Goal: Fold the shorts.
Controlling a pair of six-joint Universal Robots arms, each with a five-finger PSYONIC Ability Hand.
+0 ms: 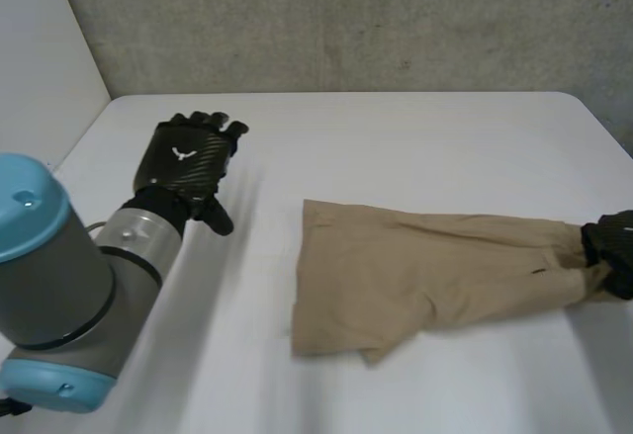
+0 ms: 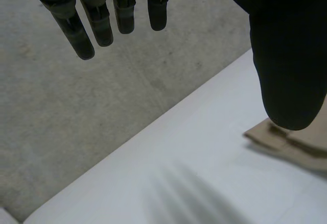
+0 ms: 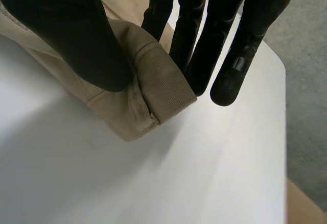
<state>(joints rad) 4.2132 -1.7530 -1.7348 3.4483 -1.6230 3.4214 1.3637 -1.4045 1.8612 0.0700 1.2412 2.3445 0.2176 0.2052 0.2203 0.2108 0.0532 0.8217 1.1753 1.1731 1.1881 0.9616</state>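
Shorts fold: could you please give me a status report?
Left robot hand open, off the cloth. Right robot hand pinching one end of shorts. Cloth stretched out on table. Nothing in the way.

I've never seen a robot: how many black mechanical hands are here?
2. The left black mechanical hand is open over the white table, apart from the tan fabric shorts; the right hand pinches their end.

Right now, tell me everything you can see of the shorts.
The shorts are tan, of a woven, cotton-like cloth. They lie wrinkled and mostly flat on the white table, wide at one end and narrowing toward the right hand. That hand pinches a stitched hem between its thumb and fingers. Nothing else touches them.
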